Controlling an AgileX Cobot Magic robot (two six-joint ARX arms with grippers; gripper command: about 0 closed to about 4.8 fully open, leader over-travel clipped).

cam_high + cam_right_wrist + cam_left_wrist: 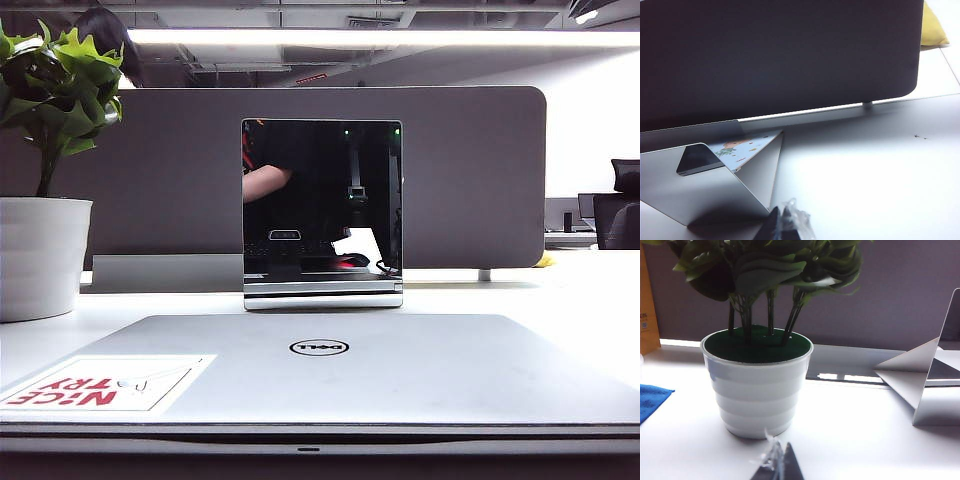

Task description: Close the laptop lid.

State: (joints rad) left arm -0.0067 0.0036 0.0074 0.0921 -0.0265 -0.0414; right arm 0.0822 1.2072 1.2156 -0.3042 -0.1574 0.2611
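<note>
The silver-grey laptop lid (400,365) lies flat and down on its base in the foreground of the exterior view, with the black oval logo (319,347) and the "NICE TRY" sticker (105,384) facing up. No screen shows. Neither arm appears in the exterior view, and the laptop is out of both wrist views. My left gripper (781,462) hovers well above the white table in front of a plant pot (757,390), its tips together with nothing between them. My right gripper (780,225) is also shut and empty, beside a folded silver stand (705,190).
A small upright mirror-like panel (320,200) on a silver base stands behind the laptop. The white pot with a green plant (40,255) is at the left. A grey partition (480,170) closes the back. A blue cloth (650,400) lies near the pot, and a yellow object (932,27) sits past the partition's end.
</note>
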